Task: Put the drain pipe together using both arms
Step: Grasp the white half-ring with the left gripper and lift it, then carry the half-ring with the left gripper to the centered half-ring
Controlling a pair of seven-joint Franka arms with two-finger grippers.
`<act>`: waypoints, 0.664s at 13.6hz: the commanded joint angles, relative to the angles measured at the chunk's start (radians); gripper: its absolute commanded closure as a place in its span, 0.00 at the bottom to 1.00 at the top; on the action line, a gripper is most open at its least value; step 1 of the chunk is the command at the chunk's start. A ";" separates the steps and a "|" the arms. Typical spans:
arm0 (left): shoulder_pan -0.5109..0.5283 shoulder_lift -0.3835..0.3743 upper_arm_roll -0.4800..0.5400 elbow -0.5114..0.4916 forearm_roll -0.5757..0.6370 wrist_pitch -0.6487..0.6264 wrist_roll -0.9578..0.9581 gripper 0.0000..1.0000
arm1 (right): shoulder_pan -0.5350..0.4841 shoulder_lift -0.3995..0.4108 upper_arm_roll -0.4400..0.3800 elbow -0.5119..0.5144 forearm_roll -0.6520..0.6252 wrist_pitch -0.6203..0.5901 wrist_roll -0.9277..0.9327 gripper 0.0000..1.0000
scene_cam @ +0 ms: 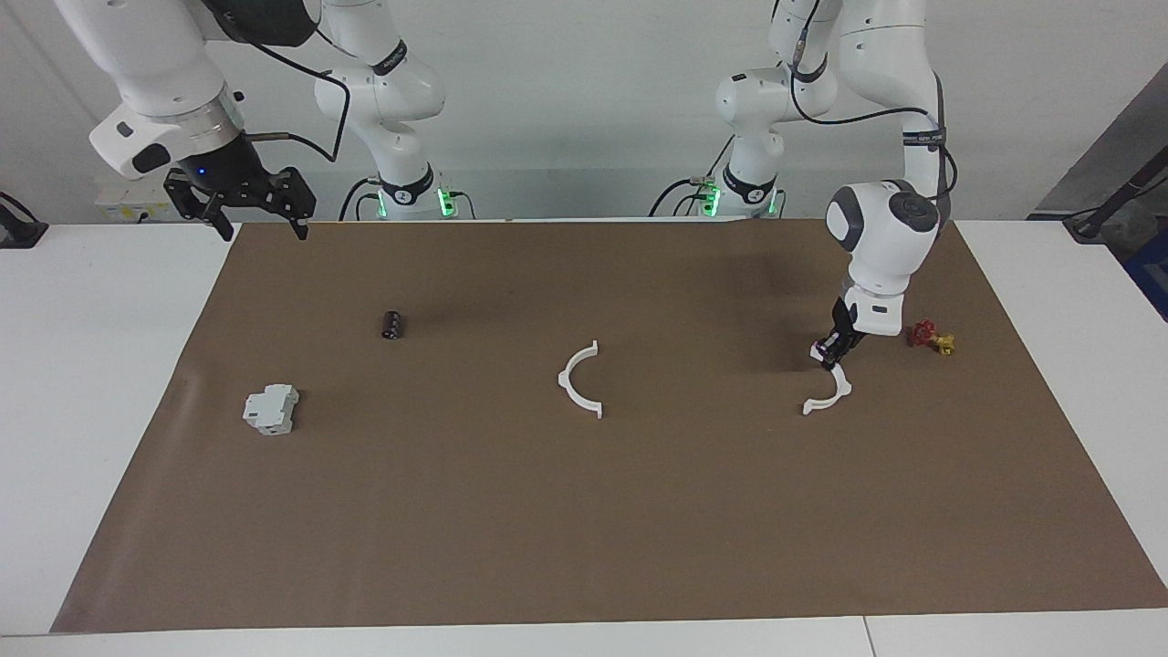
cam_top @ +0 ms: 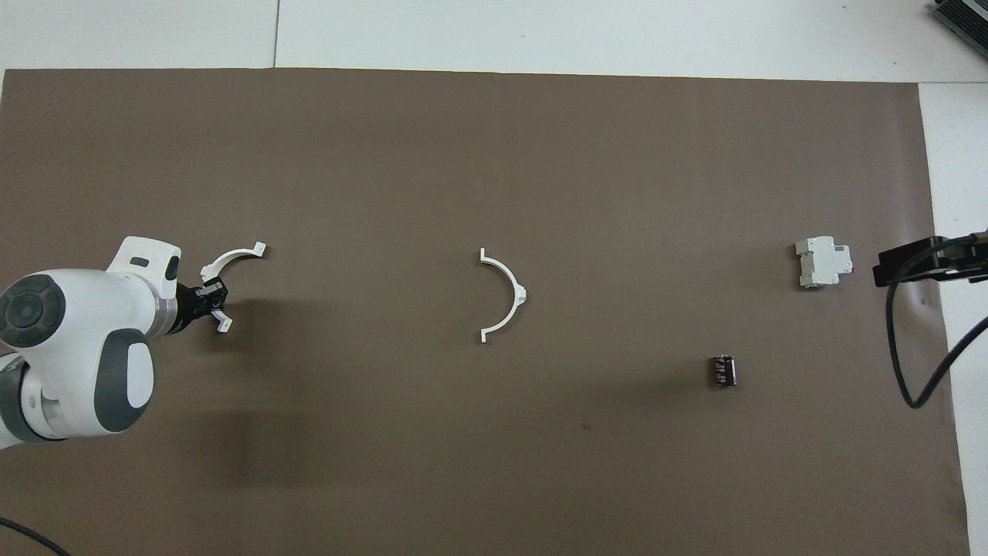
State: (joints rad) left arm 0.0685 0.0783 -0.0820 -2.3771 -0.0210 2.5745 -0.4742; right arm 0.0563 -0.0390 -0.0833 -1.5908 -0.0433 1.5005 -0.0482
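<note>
The drain pipe lies as two separate white half-ring arcs on the brown mat. One arc (scene_cam: 577, 379) sits at the mat's middle and also shows in the overhead view (cam_top: 505, 293). The other arc (scene_cam: 832, 392) (cam_top: 231, 259) lies toward the left arm's end. My left gripper (scene_cam: 830, 354) is down at the mat, shut on that arc near its end closer to the robots (cam_top: 207, 300). My right gripper (scene_cam: 246, 208) is open and empty, held high over the mat's edge at the right arm's end (cam_top: 926, 262).
A grey-white blocky box (scene_cam: 271, 409) (cam_top: 823, 262) and a small black cylinder (scene_cam: 392, 324) (cam_top: 723, 371) lie toward the right arm's end. A small red and yellow object (scene_cam: 931, 338) lies beside the left gripper.
</note>
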 commanded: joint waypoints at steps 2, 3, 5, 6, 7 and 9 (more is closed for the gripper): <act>-0.047 0.001 0.007 0.163 -0.008 -0.201 -0.021 1.00 | -0.009 -0.010 0.008 0.000 -0.004 -0.010 0.013 0.00; -0.062 -0.005 0.007 0.197 -0.008 -0.242 -0.024 1.00 | -0.009 -0.010 0.008 0.000 -0.004 -0.010 0.013 0.00; -0.079 -0.008 0.004 0.242 -0.007 -0.306 -0.064 1.00 | -0.010 -0.010 0.007 0.000 -0.004 -0.010 0.013 0.00; -0.123 -0.011 0.002 0.242 -0.004 -0.307 -0.131 1.00 | -0.010 -0.010 0.007 0.000 -0.004 -0.010 0.013 0.00; -0.181 -0.009 0.002 0.246 0.006 -0.292 -0.209 1.00 | -0.009 -0.010 0.008 0.000 -0.004 -0.010 0.013 0.00; -0.284 -0.006 0.001 0.271 0.058 -0.298 -0.358 1.00 | -0.010 -0.010 0.007 0.000 -0.004 -0.010 0.013 0.00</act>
State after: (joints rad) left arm -0.1165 0.0749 -0.0919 -2.1287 -0.0086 2.2971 -0.6979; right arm 0.0563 -0.0390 -0.0833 -1.5908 -0.0433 1.5006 -0.0482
